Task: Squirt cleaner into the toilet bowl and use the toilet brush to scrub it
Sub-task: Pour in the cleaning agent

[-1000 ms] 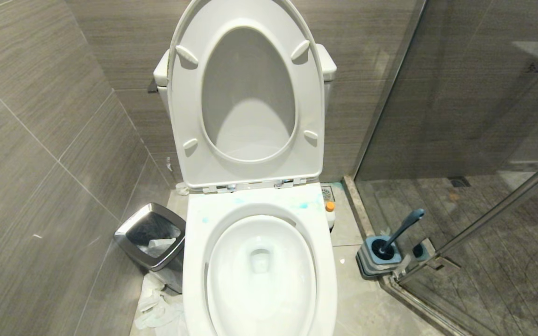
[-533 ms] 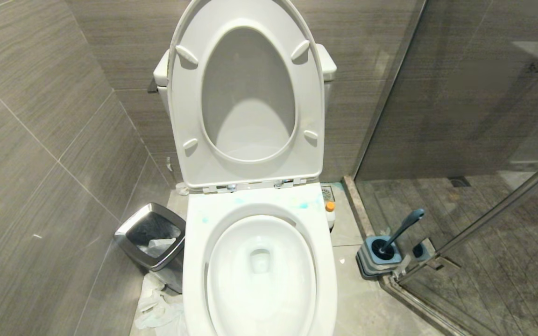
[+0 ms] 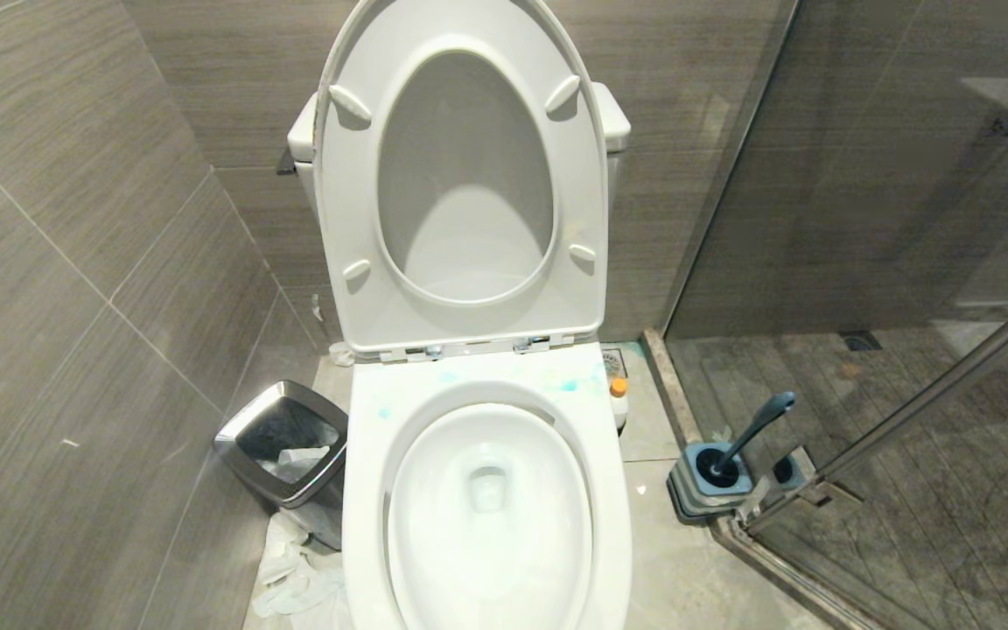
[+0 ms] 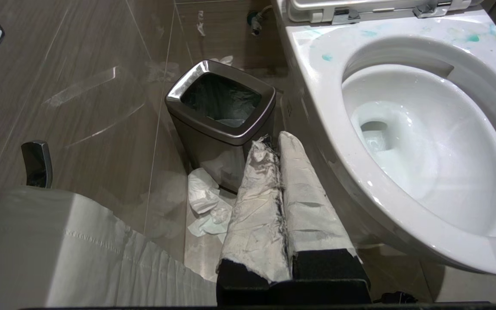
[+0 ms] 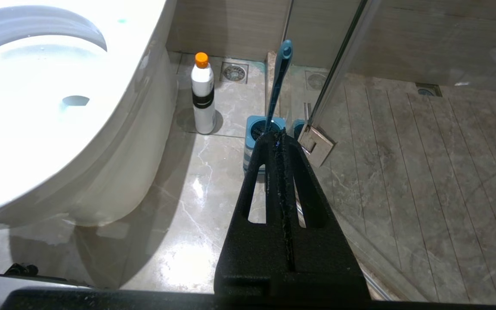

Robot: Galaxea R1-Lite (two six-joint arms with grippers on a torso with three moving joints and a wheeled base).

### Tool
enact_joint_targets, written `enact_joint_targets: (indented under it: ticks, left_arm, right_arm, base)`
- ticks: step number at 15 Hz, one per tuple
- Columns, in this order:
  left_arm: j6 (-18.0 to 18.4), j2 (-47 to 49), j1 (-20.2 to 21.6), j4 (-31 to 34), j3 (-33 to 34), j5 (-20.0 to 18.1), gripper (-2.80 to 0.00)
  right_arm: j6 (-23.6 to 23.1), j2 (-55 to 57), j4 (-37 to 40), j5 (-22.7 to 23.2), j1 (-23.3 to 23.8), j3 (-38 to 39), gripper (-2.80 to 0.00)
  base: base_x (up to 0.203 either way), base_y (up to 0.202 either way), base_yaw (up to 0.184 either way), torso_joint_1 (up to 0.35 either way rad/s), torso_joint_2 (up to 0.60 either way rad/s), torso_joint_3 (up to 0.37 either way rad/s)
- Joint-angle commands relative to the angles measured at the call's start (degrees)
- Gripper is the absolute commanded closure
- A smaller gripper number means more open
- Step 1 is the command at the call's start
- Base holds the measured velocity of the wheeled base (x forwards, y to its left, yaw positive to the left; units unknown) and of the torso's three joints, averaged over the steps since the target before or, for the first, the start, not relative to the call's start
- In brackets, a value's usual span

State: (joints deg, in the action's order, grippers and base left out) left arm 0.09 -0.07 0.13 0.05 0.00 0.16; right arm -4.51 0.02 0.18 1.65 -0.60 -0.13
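Neither arm is being shown in the head view; both are being seen only through their own wrist cameras.

Left end effector [image 4: 279,140]: fingers wrapped in pale tape, being held pressed together, nothing pinched. It is being hung low between the steel-rimmed bin [image 4: 221,105] and the outer wall of the toilet bowl [image 3: 364,490].

Right end effector [image 5: 276,138]: black fingers being held pressed together, empty, aimed toward the toilet brush [image 5: 279,75].

Brush is being left standing in its holder [image 3: 707,486] on the floor at the robot's right of the bowl, beside the glass shower door [image 3: 906,262], handle leaning toward the glass. Cleaner [image 3: 569,385] is being shown as pale blue blots on the rim near the hinges, not down in the basin. A white bottle with orange cap [image 5: 202,97] is being left upright on the floor between bowl and brush. Seat and lid are being kept raised.

Judged: neither the bottle nor the brush is being handled at this point.

Risks, as judged:
- Bottle is tall and narrow; it is likely being tipped if approached with shut fingers.
- Brush handle is close to the glass door and its hinge; a wide approach is risking a strike there.
- Holder may be getting lifted along with the brush.
- Crumpled tissue [image 4: 207,202] on the floor by the bin may be getting caught by the left arm.
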Motion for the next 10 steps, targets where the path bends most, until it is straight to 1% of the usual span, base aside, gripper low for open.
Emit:
enact_joint_targets:
  ticks: [1,10]
  left_arm:
    - [-0.01,0.07,0.04,-0.05,0.0,0.02,0.0]
    - [-0.01,0.07,0.04,-0.05,0.0,0.02,0.0]
  right_arm:
    - [-0.06,0.06,-0.01,0.02,-0.02,0.04,0.0]
    - [-0.06,0.06,-0.01,0.02,-0.02,0.05,0.0]
  base:
    - [0.0,0.0,0.0,0.0,0.0,0.0]
    - [0.0,0.0,0.0,0.0,0.0,0.0]
